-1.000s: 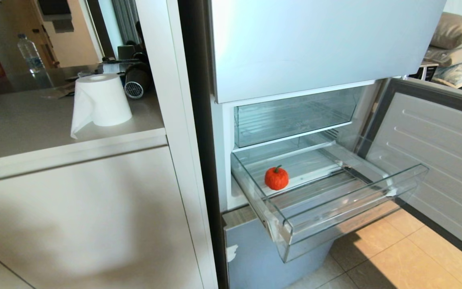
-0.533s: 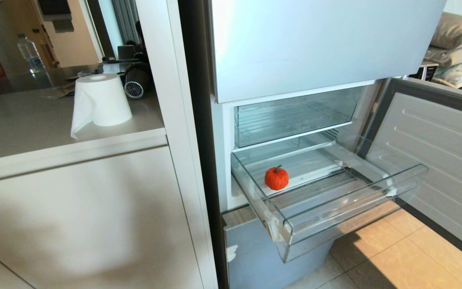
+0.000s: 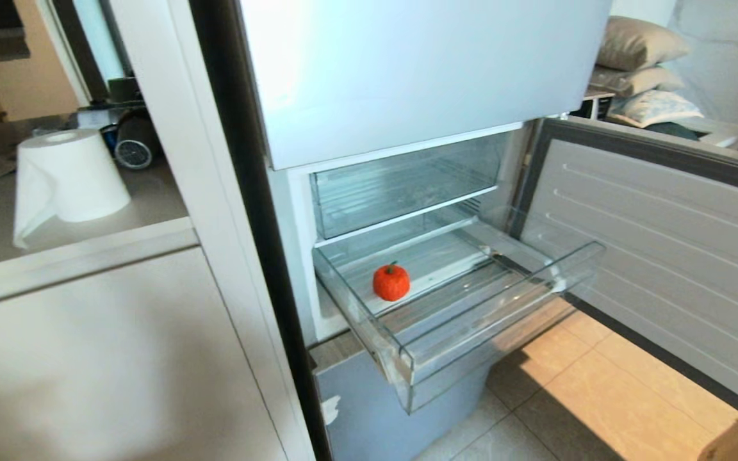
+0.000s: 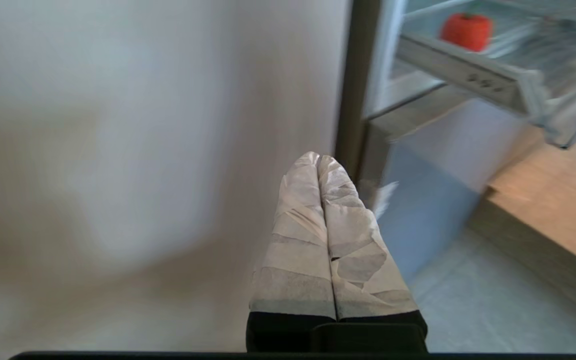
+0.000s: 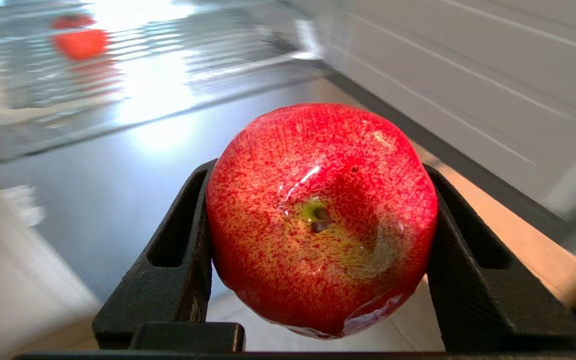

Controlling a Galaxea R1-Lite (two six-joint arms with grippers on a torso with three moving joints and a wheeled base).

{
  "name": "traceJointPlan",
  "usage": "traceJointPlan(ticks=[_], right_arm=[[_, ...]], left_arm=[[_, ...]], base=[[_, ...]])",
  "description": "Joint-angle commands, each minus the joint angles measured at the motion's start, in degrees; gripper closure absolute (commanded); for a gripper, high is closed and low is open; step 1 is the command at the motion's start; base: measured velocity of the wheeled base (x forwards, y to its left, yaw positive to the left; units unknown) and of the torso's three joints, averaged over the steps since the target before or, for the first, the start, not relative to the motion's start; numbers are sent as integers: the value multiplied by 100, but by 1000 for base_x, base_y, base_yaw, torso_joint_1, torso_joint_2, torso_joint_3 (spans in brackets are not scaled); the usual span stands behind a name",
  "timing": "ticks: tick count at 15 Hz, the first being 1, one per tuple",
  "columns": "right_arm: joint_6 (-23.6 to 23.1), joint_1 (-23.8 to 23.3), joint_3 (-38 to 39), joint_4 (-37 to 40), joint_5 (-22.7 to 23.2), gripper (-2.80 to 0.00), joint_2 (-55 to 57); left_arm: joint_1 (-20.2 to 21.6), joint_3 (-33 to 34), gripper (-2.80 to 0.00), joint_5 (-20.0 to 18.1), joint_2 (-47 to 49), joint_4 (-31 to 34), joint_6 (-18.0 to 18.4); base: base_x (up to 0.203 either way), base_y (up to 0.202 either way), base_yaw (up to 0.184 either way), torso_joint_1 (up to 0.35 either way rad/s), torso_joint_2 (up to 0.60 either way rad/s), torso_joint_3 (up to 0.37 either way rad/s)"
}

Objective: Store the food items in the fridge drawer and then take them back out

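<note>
A small orange-red pumpkin-like fruit with a green stem sits on the ribbed floor of the pulled-out clear fridge drawer, near its left side. It also shows blurred in the right wrist view as the fruit. My right gripper is shut on a glossy red apple, below and in front of the drawer. My left gripper, its fingers wrapped in white tape, is shut and empty, low beside the cabinet. Neither gripper shows in the head view.
The fridge door stands open on the right. A deeper clear bin sits above the drawer, a blue-grey panel below it. A paper roll stands on the counter at left. Tiled floor lies below the drawer.
The whole head view has shifted to the left, so the camera has moved. The orange-red fruit lies in the same spot in the drawer.
</note>
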Motion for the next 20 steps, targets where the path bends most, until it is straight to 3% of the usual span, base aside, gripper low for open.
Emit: traceJointPlan(ticks=[1,9,12,14,16,18,20], right_arm=[[0,1,0,6,-1,0,22],[-9,1,0,0,-1,0,19],[-188,7,-48,0,-10,0,72],[-56,-9,-477,29,-76,0,497],[65,-130,-824,123,-416,0,1304],[139,-942,-1140,128,-492,0,2409],[179,-2217,-1361,-105,-171,0,3243]], left_arm=[[2,0,0,2,1,0,-2],[2,0,0,2,1,0,-2],[2,0,0,2,1,0,-2],[2,0,0,2,1,0,-2],[2,0,0,2,1,0,-2],[2,0,0,2,1,0,-2],[2,0,0,2,1,0,-2]], base=[[-1,6,-176,-1,1,2],[-1,7,-169,3,1,3],[-1,1,-27,-1,-1,1],[0,0,0,0,0,0],[0,0,0,0,0,0],[0,0,0,0,0,0],[0,0,0,0,0,0]])
